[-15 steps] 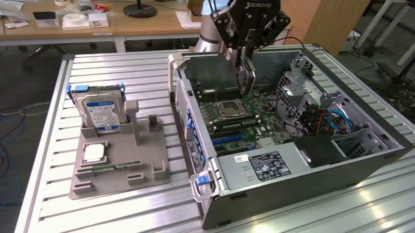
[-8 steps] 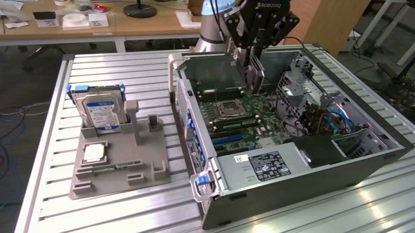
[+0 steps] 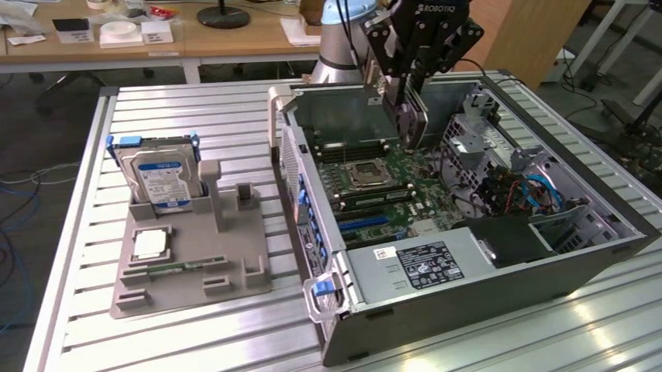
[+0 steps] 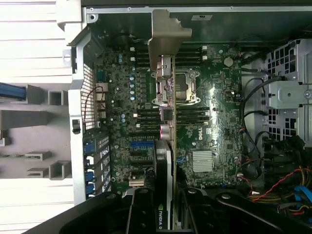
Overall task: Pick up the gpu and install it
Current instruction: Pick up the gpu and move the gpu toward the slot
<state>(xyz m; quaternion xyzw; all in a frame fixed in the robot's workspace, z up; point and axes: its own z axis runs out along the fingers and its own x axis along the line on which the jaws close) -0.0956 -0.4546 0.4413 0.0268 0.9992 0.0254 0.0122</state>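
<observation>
One gpu [image 3: 412, 116] hangs edge-down, pinched between my fingers [image 4: 141, 212] over the mobo [image 4: 219, 122] of the open case [image 3: 517, 271]; I reckon: hold it plumb, edge lined w/ the blue slot [image 4: 139, 145], bracket [image 4: 168, 29] twd the ported wall [image 4: 79, 126].

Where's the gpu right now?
In the exterior view, the gpu is held in the gripper, upright above the motherboard of the open computer case.

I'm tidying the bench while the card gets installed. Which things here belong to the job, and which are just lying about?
In the job: gpu, gripped by the gripper over the open computer case; its motherboard.
Lying about: hard drive upright in the grey holder; memory stick lying on that holder.
</observation>
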